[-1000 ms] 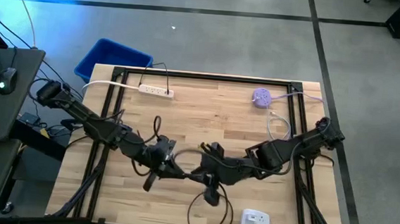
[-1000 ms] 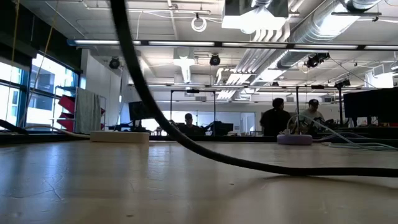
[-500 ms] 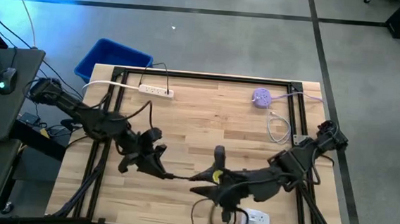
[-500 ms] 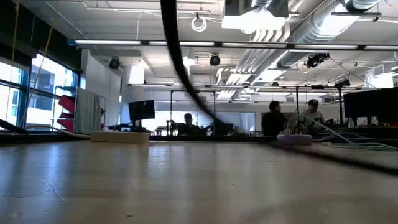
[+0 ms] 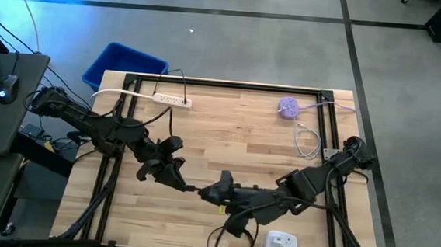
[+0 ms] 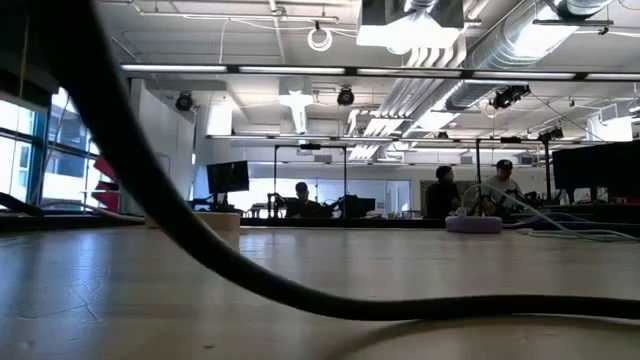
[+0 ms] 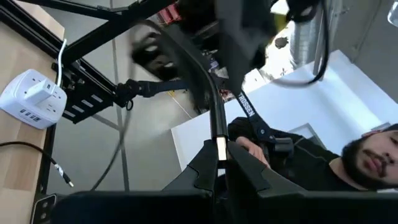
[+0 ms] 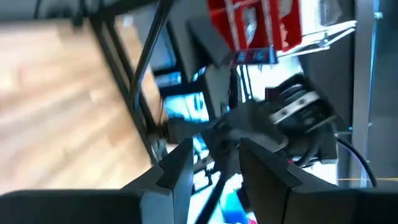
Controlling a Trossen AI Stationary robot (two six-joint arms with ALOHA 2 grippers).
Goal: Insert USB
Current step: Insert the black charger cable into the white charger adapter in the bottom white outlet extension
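Note:
A black USB cable (image 5: 225, 231) loops over the wooden table's near middle, and its slack lies on the tabletop right in front of the low camera (image 6: 300, 290). My left gripper (image 5: 183, 185) is held above the table, shut on the cable's plug end (image 7: 217, 148). My right gripper (image 5: 214, 191) faces it at close range. Its fingers (image 8: 180, 171) stand apart around the thin black cable. A white charging hub (image 5: 280, 244) lies flat by the near edge. My left gripper pinches the plug's pale metal part (image 7: 217, 148) between its two fingers, lying level and pointing toward the table's right. The black cable runs straight on from the fingertips toward the other gripper, clear of the table. My right gripper is part open around the cable. The loop (image 5: 225, 231) hangs slack below it.
A white power strip (image 5: 171, 100) lies at the far left and a purple round hub (image 5: 288, 106) at the far right, with a white cable (image 5: 306, 141) coiled near the right rail. A blue bin (image 5: 123, 64) stands beyond the far left corner. People sit in the room behind.
Both wrists have rolled, the right by about a quarter turn. My right gripper has gone a little toward the table's left, closer to the left gripper. The cable's loop swung up off the table, then dropped back and now lies in front of the low camera.

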